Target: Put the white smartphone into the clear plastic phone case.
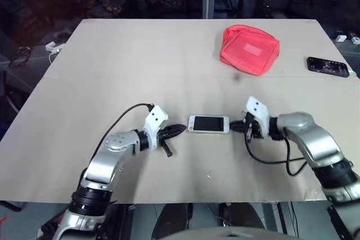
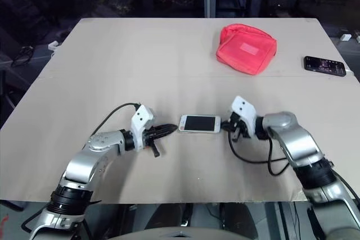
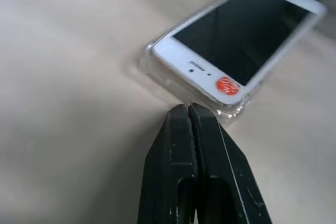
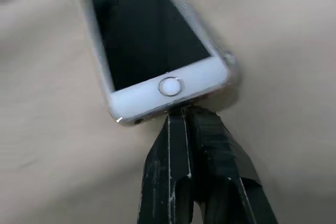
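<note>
The white smartphone point(image 1: 208, 123) lies flat, screen up, in the middle of the table. In the left wrist view the clear plastic phone case point(image 3: 148, 64) shows as a glossy see-through rim around the phone's earpiece end. Whether the phone is seated fully in it I cannot tell. My left gripper point(image 1: 183, 128) is shut, its tips at the phone's left end, where an orange sticker point(image 3: 227, 85) sits. Shut too is my right gripper point(image 1: 233, 127), which meets the right end by the home button point(image 4: 169, 86). Neither gripper holds anything.
A red fabric pouch point(image 1: 249, 49) lies at the back right of the table point(image 1: 112, 60). An all-black smartphone point(image 1: 328, 66) rests near the right edge. A cable trails from each wrist onto the tabletop.
</note>
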Tool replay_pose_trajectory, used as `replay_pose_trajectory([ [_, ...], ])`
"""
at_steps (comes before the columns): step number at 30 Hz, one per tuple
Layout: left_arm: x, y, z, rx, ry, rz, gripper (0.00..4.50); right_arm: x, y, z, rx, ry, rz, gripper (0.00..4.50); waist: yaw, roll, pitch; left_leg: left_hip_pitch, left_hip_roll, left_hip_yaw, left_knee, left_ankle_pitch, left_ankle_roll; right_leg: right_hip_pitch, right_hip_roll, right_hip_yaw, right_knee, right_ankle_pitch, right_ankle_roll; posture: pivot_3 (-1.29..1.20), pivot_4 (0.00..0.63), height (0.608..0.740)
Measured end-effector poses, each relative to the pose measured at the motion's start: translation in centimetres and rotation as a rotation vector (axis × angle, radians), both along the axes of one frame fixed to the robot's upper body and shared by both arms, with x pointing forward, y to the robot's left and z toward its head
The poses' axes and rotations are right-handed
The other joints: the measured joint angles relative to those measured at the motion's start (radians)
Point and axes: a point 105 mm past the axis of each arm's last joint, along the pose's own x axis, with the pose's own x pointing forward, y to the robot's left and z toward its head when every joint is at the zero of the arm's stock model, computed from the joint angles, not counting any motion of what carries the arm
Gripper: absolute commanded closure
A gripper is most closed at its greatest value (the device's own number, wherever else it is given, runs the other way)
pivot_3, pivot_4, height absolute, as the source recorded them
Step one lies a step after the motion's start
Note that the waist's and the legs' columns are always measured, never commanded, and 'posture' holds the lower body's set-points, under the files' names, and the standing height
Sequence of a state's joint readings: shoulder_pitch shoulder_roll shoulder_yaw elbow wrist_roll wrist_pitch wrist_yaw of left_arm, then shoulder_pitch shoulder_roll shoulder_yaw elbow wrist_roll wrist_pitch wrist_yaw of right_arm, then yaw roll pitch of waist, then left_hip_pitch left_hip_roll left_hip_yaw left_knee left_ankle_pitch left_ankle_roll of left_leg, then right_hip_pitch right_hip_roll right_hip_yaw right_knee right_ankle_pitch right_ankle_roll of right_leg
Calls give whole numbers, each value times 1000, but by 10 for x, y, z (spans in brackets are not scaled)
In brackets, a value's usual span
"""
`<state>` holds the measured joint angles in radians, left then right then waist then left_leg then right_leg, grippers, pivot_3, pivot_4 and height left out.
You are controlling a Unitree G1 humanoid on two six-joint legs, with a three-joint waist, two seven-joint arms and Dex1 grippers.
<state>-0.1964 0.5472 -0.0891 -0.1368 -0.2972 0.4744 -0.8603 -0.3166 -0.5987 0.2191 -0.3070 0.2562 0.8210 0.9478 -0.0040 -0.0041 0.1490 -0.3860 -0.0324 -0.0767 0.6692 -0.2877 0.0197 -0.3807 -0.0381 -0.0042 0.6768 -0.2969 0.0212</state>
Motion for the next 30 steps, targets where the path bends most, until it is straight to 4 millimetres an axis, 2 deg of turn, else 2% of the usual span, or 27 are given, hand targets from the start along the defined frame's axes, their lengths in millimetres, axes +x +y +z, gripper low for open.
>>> replay_pose_trajectory([
  [2,1,0,1,6,2,-16,4464,-13,3,-2,4,17,4,4497,-1,0,0,0,0,0,0,0,0,0,0,0,0,0,0,0,150,740],
  [5,3,0,1,10,11,-41,4464,-13,0,-5,-32,-37,-75,4497,-5,0,0,1,0,0,0,0,0,0,0,0,0,0,0,0,150,740],
  [9,-1,7,5,-16,36,-67,4464,-6,-24,-1,-81,-92,-213,4497,-2,0,0,0,0,0,0,0,0,0,0,0,0,0,0,0,150,740],
  [11,-3,18,8,-17,70,-64,4464,-15,-40,8,-73,-63,-238,4497,1,0,1,-1,0,0,0,0,0,0,0,0,-1,0,0,0,150,740],
  [12,-3,22,9,-9,72,-65,4464,-21,-40,11,-62,-49,-221,4497,1,0,1,0,0,0,0,0,0,0,0,0,-1,0,0,0,150,740],
  [14,-2,23,11,-2,69,-72,4464,-29,-35,14,-41,-34,-183,4497,0,0,1,0,0,0,-1,-1,1,0,0,0,-1,0,0,0,150,740],
  [17,4,18,9,7,63,-78,4464,-30,-30,10,-45,-29,-171,4497,-3,0,1,1,0,0,0,-2,4,1,0,0,0,0,0,0,150,740],
  [22,6,2,8,-11,72,-119,4464,-17,-13,9,-31,-55,-155,4497,-10,0,2,1,0,0,0,0,0,0,1,0,0,0,0,0,150,740],
  [30,11,-1,7,29,41,-105,4464,1,1,9,-48,-88,-121,4497,-10,0,1,3,0,0,0,0,1,1,1,0,1,0,0,0,150,740],
])
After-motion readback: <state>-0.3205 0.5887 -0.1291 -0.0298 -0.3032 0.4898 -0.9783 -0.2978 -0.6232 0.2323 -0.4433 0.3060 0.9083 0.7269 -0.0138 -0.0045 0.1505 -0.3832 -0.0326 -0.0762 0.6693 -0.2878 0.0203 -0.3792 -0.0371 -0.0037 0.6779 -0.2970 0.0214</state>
